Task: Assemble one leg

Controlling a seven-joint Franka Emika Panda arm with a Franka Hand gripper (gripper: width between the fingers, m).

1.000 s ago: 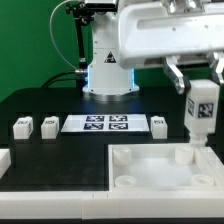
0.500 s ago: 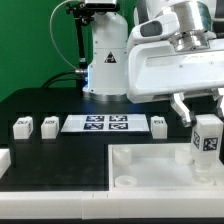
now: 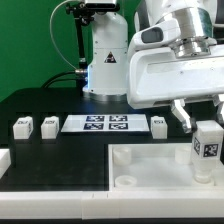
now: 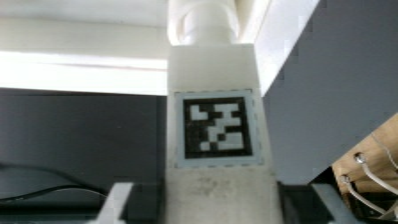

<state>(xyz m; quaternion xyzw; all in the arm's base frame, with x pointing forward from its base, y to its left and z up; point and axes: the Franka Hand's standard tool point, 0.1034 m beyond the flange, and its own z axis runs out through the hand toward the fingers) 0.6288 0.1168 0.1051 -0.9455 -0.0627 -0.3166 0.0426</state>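
Observation:
My gripper is shut on a leg, a small white block with a black-and-white tag. It holds the leg upright over the near right corner of the large white tray-like piece, low enough that its bottom end is hidden there. In the wrist view the leg fills the middle, tag facing the camera, with both dark fingers pressed against its sides. Three more legs lie in a row: two at the exterior view's left and one right of the marker board.
The marker board lies flat in the middle of the black table. The robot base stands behind it. A white part pokes in at the exterior view's left edge. The tray has round sockets at its corners.
The gripper has moved toward the exterior view's right and down with the leg, bringing it lower onto the tray's near right corner.

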